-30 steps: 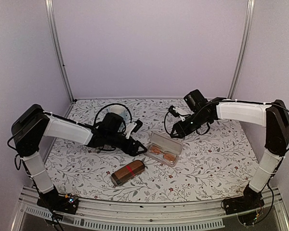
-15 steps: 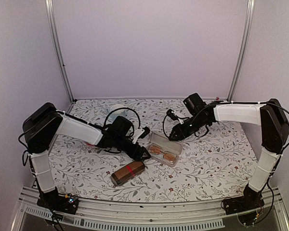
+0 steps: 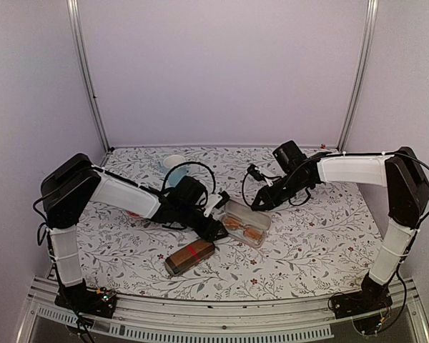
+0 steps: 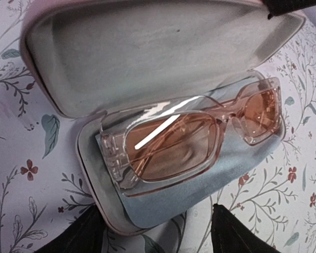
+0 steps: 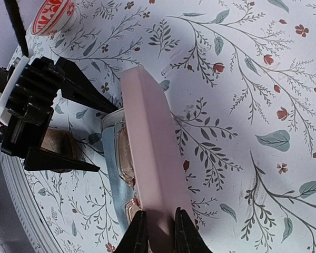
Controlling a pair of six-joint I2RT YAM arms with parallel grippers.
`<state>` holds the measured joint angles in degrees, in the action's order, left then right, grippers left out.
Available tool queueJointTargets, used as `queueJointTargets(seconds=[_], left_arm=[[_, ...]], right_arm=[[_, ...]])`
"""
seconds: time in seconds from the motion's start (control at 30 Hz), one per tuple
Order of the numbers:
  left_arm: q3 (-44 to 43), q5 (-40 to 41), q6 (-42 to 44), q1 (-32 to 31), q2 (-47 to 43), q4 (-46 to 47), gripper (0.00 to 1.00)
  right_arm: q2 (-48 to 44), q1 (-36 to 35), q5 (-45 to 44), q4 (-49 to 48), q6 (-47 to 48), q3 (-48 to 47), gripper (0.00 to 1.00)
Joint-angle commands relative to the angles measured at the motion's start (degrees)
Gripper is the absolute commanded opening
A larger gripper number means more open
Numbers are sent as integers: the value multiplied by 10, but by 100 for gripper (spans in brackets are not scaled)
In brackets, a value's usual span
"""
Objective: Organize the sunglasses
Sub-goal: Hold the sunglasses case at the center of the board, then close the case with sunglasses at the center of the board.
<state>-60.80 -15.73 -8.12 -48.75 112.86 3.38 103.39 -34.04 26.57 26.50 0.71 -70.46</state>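
Right gripper (image 5: 158,225) nearly closed, pinching edge of raised lid (image 5: 147,142) on pink case (image 4: 147,52). Left gripper (image 4: 158,234) spread wide, holding nothing, tips flanking case's front rim, can't tell if touching. Pinkish-tan sunglasses (image 4: 189,139) folded inside case on grey-blue cloth (image 4: 147,211), case sitting on counter (image 3: 307,243).

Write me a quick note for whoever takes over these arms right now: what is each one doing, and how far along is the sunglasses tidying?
Left tool: open and empty, at the front edge of the pink case.
Right tool: shut on the edge of the case's raised lid.
Pinkish sunglasses: folded, lying in the open case on a blue-grey cloth.
Brown red-banded case: closed, on the table, nearer the arm bases.
Done: this pair is in its case.
Left: probably closing the lid. No second pair shows in any view.
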Motion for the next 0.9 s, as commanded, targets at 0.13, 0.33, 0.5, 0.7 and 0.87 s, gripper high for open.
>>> queueJointTargets(seconds=[0.13, 0.33, 0.5, 0.7, 0.87], left_arm=[[0, 51, 0, -30, 29, -14, 68], [10, 83, -18, -46, 33, 1, 66], [24, 97, -39, -55, 32, 26, 65], [36, 100, -57, -60, 36, 47, 65], [42, 105, -64, -64, 34, 54, 65]], right_arm=[[-11, -20, -8, -18, -26, 23, 12], [-12, -48, -37, -22, -39, 30, 11], [-17, -67, -47, -29, -52, 41, 10], [-16, -87, -46, -47, -72, 63, 10], [-15, -100, -47, -57, -85, 78, 10]])
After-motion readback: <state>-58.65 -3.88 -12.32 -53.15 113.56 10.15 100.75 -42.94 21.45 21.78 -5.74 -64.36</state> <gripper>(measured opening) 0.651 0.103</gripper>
